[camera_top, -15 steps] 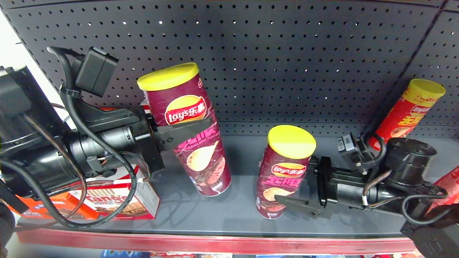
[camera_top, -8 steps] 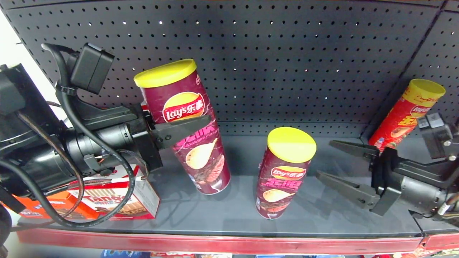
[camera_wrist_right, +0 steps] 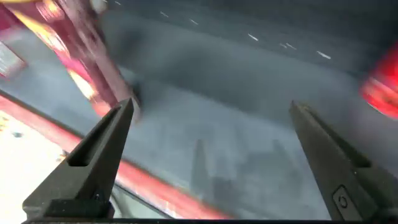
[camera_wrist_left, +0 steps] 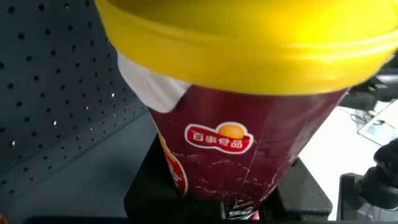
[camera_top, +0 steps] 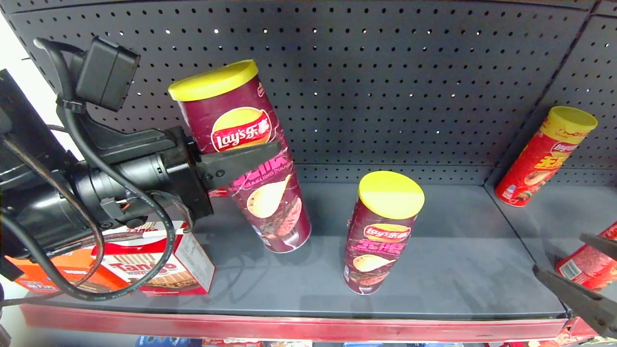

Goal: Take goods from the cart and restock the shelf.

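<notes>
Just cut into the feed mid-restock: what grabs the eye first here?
A maroon chip can with a yellow lid sits tilted, clamped in the left gripper over the left part of the shelf. A matching can stands upright near the shelf's middle, free of either gripper. The right gripper hangs open at the shelf's front right corner, holding nothing.

wafer box (camera_top: 193,262), perhaps orange packet (camera_top: 38,272)
</notes>
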